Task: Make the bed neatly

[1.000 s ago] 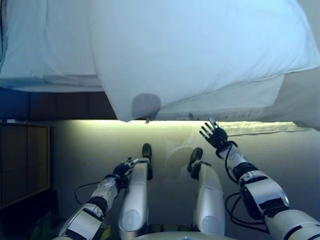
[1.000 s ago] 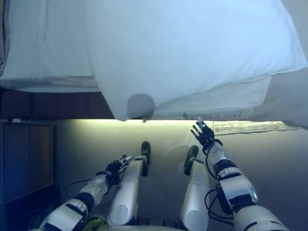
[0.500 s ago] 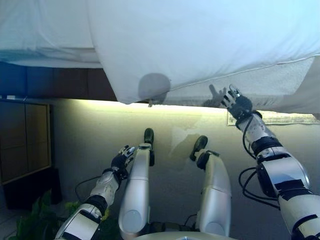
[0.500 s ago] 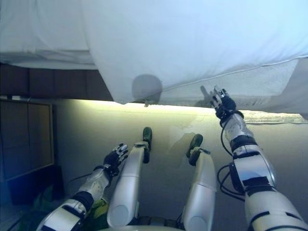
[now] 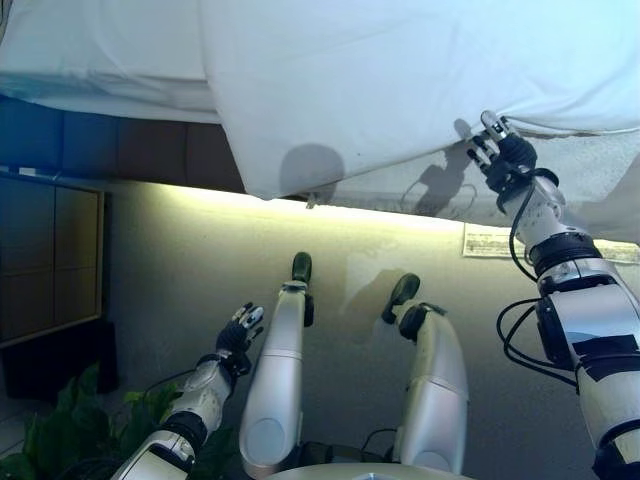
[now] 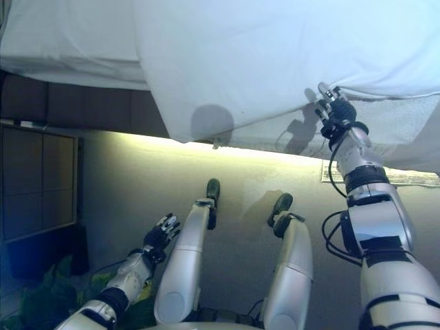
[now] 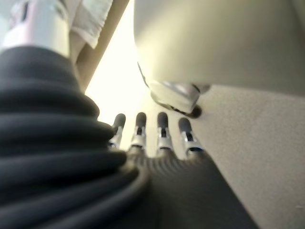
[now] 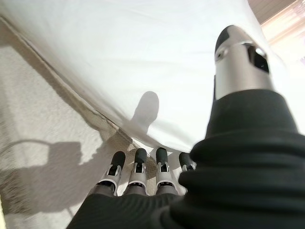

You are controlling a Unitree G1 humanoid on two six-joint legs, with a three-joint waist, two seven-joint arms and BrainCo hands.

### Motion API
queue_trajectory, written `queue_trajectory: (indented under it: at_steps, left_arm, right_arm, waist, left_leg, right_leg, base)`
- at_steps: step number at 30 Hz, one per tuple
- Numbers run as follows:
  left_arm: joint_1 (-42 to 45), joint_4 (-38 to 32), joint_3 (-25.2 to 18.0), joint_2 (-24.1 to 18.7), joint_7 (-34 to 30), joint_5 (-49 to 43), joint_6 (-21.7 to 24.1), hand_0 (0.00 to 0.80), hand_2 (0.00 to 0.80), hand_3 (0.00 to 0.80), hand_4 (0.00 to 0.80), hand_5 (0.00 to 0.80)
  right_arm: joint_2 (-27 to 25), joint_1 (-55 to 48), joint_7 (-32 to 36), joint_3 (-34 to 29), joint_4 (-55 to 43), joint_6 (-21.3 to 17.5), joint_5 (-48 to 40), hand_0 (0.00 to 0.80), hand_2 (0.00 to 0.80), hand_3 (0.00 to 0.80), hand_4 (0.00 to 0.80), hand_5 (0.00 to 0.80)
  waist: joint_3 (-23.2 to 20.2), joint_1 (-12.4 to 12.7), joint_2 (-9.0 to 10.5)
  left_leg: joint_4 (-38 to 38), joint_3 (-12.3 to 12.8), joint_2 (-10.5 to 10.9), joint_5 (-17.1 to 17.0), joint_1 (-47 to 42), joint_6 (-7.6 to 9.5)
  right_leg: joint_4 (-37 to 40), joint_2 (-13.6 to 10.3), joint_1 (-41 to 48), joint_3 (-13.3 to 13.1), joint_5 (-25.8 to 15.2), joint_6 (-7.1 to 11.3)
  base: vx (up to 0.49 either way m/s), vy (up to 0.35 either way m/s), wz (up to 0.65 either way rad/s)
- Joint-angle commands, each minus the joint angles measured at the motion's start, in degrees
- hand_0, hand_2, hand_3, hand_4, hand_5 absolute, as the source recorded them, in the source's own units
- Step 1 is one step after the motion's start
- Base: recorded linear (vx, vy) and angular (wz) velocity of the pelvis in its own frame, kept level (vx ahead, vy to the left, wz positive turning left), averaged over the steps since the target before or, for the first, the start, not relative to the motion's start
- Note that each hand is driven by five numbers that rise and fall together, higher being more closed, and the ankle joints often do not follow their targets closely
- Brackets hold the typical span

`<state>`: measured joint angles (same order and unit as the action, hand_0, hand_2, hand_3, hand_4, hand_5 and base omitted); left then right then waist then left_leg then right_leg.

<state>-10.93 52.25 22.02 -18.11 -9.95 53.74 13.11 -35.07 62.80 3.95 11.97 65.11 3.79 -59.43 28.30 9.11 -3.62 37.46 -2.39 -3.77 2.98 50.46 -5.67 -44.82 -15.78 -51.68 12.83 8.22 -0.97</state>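
Observation:
A white duvet [image 5: 400,80] covers the bed along the top of the view, and one corner [image 5: 268,185] hangs down over the bed's side. My right hand [image 5: 500,155] is raised to the duvet's lower hem, with straight open fingers just below the edge. The right wrist view shows its fingertips [image 8: 139,160] next to the hem [image 8: 102,119], between the duvet [image 8: 119,57] and the textured mattress side [image 8: 38,129]. It holds nothing. My left hand [image 5: 238,330] hangs low and open over the floor; it also shows in the left wrist view [image 7: 152,133].
A white sheet [image 5: 100,50] lies on the bed's left part. A dark wooden bed base [image 5: 120,150] and a brown panelled cabinet [image 5: 50,260] are on the left. A green plant [image 5: 60,440] is at the lower left. A pale mat [image 5: 490,242] lies on the floor by the bed.
My right hand has moved forward to the duvet's hem. My left hand has stayed low. The camera has shifted.

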Motion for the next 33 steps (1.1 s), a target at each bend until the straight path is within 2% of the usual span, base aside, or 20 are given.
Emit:
queue_trajectory:
  at_steps: [1,10,11,12,19,24,33]
  left_arm:
    - [4.53,-2.41,-1.20,-1.40,-0.91,1.86,1.77,0.000,0.000,0.000,0.000,0.000]
    - [6.30,-4.01,-1.78,-2.51,-2.23,1.50,1.42,0.000,0.000,0.000,0.000,0.000]
    - [6.39,-4.11,-1.69,-2.49,-2.41,1.28,1.50,0.000,0.000,0.000,0.000,0.000]
    - [6.54,-4.35,-1.49,-2.55,-2.52,1.05,1.57,0.000,0.000,0.000,0.000,0.000]
    - [7.07,-4.49,-0.64,-2.98,-2.39,-1.07,1.70,0.000,0.000,0.000,0.000,0.000]
    - [6.38,-4.46,-0.69,-3.44,-2.16,-1.56,2.34,0.000,0.000,0.000,0.000,0.000]
    - [6.12,-5.28,-0.87,-3.94,-1.52,-0.57,1.10,0.000,0.000,0.000,0.000,0.000]
  right_arm:
    - [-5.92,5.55,0.07,1.92,-3.39,-2.53,-1.17,0.000,0.000,0.000,0.000,0.000]
    - [-7.45,9.49,0.96,2.98,-3.91,-2.04,-2.01,0.000,0.000,0.000,0.000,0.000]
    - [-7.39,9.50,1.29,2.98,-4.04,-2.37,-1.94,0.078,0.078,0.078,0.078,0.078]
    - [-7.36,9.49,2.08,2.98,-4.32,-2.73,-1.76,0.800,0.800,0.800,0.800,0.800]
    - [-6.69,6.62,6.51,2.06,-5.82,-0.69,-3.72,0.800,0.800,0.800,0.800,0.800]
    - [-5.13,4.32,10.43,1.12,-5.68,-1.12,-3.39,0.800,0.800,0.800,0.800,0.800]
    - [-3.70,3.60,11.10,-0.23,-5.79,-0.17,-4.60,0.800,0.800,0.800,0.800,0.800]
  waist:
    - [0.35,1.42,-1.77]
    - [0.80,2.30,-1.98]
    - [0.84,2.34,-1.95]
    - [0.89,2.37,-1.88]
    - [0.84,2.43,-1.01]
    - [0.27,2.41,-0.45]
    - [-1.70,3.11,0.60]
  left_leg:
    - [4.43,1.65,1.04,5.43,0.53,5.21]
    - [4.83,1.41,1.40,5.07,0.55,5.35]
    - [4.77,1.42,1.41,5.07,0.43,5.36]
    - [4.79,1.38,1.44,5.06,0.31,5.33]
    - [1.81,1.70,0.98,4.60,-4.01,4.80]
    - [-1.98,2.23,0.47,3.48,-9.03,3.96]
    - [-9.22,2.83,0.36,1.61,-16.09,2.74]
  right_leg:
    - [3.38,0.30,1.62,-2.19,-2.01,1.94]
    - [2.59,-0.12,1.95,-1.83,-1.88,1.88]
    - [2.66,-0.13,2.06,-1.77,-1.93,1.90]
    - [2.72,-0.14,2.23,-1.77,-1.98,1.93]
    - [6.23,-0.05,6.63,-0.68,-2.60,2.45]
    - [11.07,-0.11,12.35,0.40,-3.80,3.40]
    - [18.73,0.24,20.62,2.30,-5.12,4.86]
  base:
    - [0.015,0.012,0.03]
    - [0.003,0.003,0.01]
    - [0.000,0.000,0.00]
    - [0.000,0.000,0.00]
    - [0.005,0.000,0.00]
    - [0.048,0.009,-0.06]
    - [0.027,0.003,0.01]
